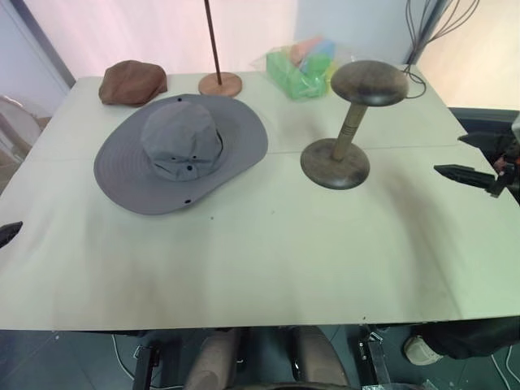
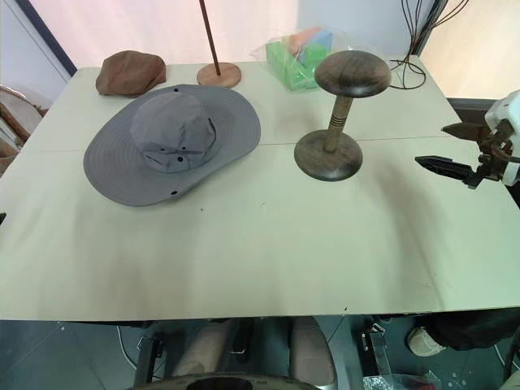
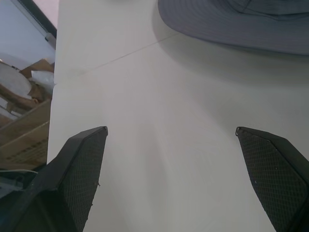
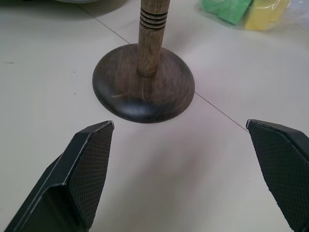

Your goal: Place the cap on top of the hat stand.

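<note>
With both grippers' fingers (image 3: 82, 174) (image 4: 87, 169) spread empty, we see the cap (image 1: 180, 151) flat toward the tabletop's far left corner, and its floppy brim may slip or knock the stand (image 1: 351, 122) over.

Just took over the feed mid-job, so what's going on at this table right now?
Nothing is being held yet. The grey cap lies flat on the table, on the robot's left, and the hat stand stands bare and upright to its right. The left hand is open above the table short of the cap's brim; the right hand is open, facing the stand's base. At the back sit a small brown flat cap, a thin pole on a wooden disc and a bag of coloured items.
</note>
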Motion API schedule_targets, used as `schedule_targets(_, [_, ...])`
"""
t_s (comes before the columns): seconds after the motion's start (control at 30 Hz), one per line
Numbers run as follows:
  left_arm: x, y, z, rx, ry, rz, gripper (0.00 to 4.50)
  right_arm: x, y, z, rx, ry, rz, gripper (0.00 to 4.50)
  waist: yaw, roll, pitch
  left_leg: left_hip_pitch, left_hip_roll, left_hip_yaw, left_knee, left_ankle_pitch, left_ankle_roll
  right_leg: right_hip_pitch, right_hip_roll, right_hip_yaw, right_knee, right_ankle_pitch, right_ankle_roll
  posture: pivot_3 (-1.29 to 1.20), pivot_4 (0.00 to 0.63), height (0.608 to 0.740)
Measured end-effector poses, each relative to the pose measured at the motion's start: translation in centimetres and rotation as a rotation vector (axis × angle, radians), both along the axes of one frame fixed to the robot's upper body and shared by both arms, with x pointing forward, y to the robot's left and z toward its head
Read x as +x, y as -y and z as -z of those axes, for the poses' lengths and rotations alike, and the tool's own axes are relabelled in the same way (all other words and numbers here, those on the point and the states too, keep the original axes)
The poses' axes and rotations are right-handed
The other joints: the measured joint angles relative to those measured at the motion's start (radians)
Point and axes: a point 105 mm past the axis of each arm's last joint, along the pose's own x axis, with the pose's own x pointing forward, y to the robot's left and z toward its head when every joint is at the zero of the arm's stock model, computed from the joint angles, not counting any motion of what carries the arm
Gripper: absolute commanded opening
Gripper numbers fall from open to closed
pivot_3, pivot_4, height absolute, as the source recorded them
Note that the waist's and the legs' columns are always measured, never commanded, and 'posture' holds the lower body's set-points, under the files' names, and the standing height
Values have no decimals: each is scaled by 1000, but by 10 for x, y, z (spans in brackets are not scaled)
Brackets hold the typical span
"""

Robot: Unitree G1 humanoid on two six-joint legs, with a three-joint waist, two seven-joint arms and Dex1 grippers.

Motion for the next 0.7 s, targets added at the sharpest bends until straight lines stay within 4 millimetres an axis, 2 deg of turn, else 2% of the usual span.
schedule_targets(0.33, [1,4,-2,-4,1,25,4470,-1,0,1,9,-12,-4,4500,0,0,0,0,0,0,0,0,0,0,0,0,0,0,0,0,150,735])
schedule_targets(0.43, [6,14,-7,15,-10,83,4470,0,-1,1,17,-26,-13,4500,0,0,0,0,0,1,0,0,0,0,0,0,0,0,0,0,150,735])
schedule_targets(0.53, [18,34,-22,86,6,180,4470,1,-6,0,4,-32,-37,4500,1,0,0,0,0,1,0,0,0,0,0,0,0,0,0,0,150,735])
schedule_targets(0.57, [24,47,-28,137,4,243,4470,0,-11,-1,-6,-38,-61,4500,3,0,0,0,0,1,0,0,0,0,0,-1,0,0,-1,0,150,735])
schedule_targets(0.7, [40,107,-41,298,-1,520,4470,-12,-51,-8,-64,-65,-250,4500,3,0,0,-1,1,2,0,0,0,0,-1,-1,0,0,0,0,150,735])
